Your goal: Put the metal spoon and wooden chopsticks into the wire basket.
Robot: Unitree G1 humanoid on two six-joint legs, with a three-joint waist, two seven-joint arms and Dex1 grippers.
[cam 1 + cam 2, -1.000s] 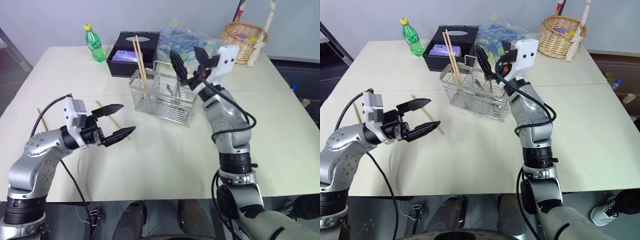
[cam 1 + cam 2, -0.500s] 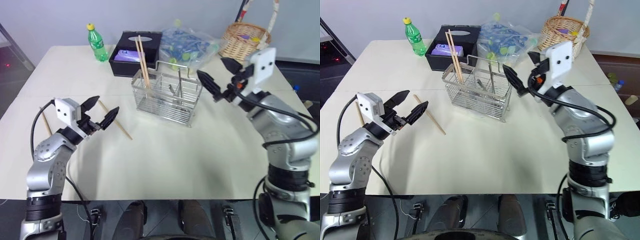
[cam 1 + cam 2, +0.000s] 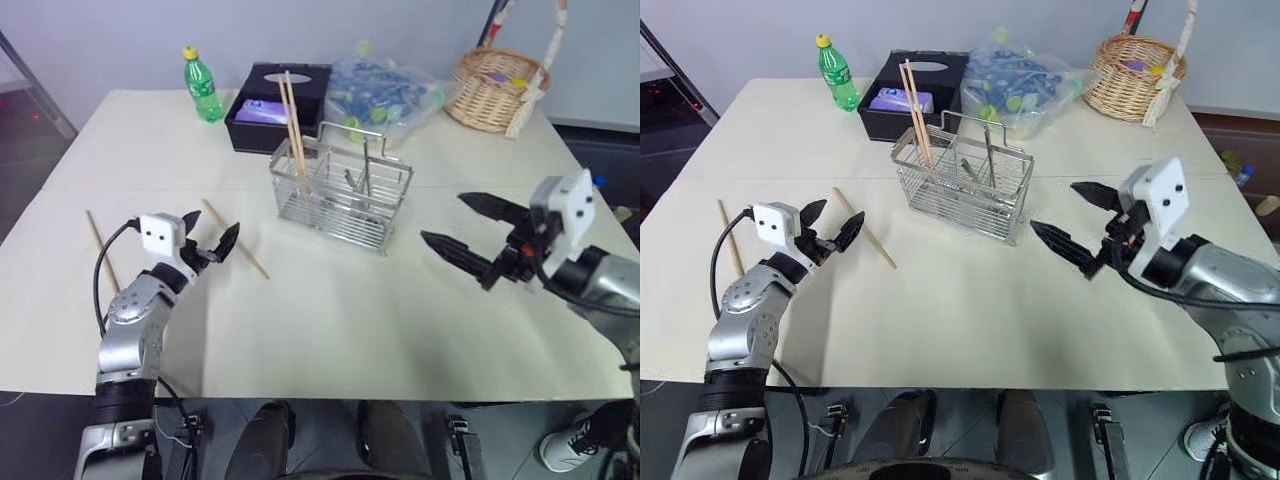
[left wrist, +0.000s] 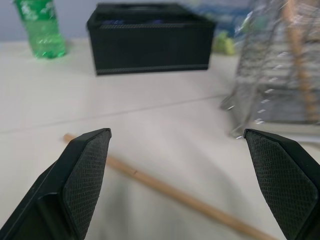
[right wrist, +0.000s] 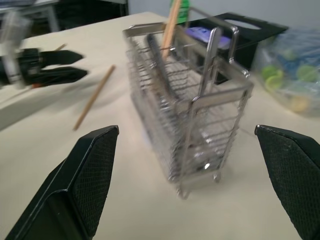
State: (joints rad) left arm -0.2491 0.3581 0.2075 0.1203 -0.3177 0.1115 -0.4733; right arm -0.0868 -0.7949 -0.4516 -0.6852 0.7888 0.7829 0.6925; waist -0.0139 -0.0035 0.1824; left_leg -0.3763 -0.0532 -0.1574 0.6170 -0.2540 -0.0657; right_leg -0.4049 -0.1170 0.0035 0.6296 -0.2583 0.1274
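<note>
The wire basket (image 3: pixel 345 200) stands at mid-table with two wooden chopsticks (image 3: pixel 293 120) upright in its left end. A greyish metal spoon (image 3: pixel 969 169) seems to lean among its wires, hard to make out. One loose chopstick (image 3: pixel 238 242) lies left of the basket, another (image 3: pixel 100 240) farther left. My left gripper (image 3: pixel 842 212) hovers open just left of the nearer loose chopstick, which lies below its fingers (image 4: pixel 85 175) in the left wrist view. My right gripper (image 3: pixel 441 217) is open and empty to the right of the basket (image 5: pixel 190 100), pointing at it.
At the back stand a green bottle (image 3: pixel 203 85), a black box (image 3: pixel 275 95), a clear bag of coloured items (image 3: pixel 390 90) and a round wicker basket (image 3: pixel 495 85). Bare tabletop (image 3: pixel 330 310) spreads in front of the wire basket.
My right gripper has pulled back from above the wire basket to its right and sunk lower. My left gripper has dropped and reached toward the loose chopstick. Both stay open.
</note>
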